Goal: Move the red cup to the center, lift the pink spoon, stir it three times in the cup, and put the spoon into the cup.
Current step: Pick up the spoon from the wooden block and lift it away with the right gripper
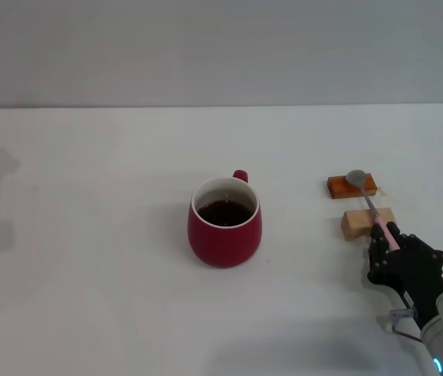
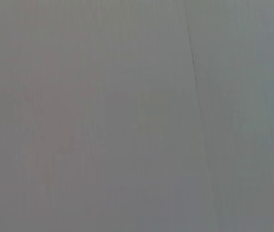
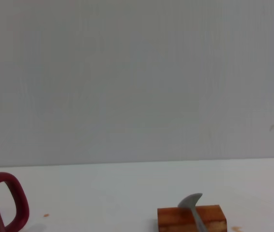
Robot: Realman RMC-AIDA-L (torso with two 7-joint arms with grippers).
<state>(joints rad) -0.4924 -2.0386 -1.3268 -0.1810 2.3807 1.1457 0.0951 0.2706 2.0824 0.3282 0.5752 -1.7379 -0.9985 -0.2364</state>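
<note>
The red cup (image 1: pixel 224 227) stands upright on the white table near the middle, dark liquid inside, its handle turned to the far side. Its handle also shows in the right wrist view (image 3: pixel 11 203). The pink spoon (image 1: pixel 380 225) lies across two wooden blocks at the right, silver bowl on the far block and pink handle toward me. Its bowl shows in the right wrist view (image 3: pixel 191 202). My right gripper (image 1: pixel 390 243) is low at the handle's near end, black fingers closed around it. The left gripper is out of view.
An orange-brown block (image 1: pixel 337 188) and a tan block (image 1: pixel 354 225) carry the spoon, right of the cup. The orange-brown block also shows in the right wrist view (image 3: pixel 175 220). A grey wall stands behind the table. The left wrist view shows only a grey surface.
</note>
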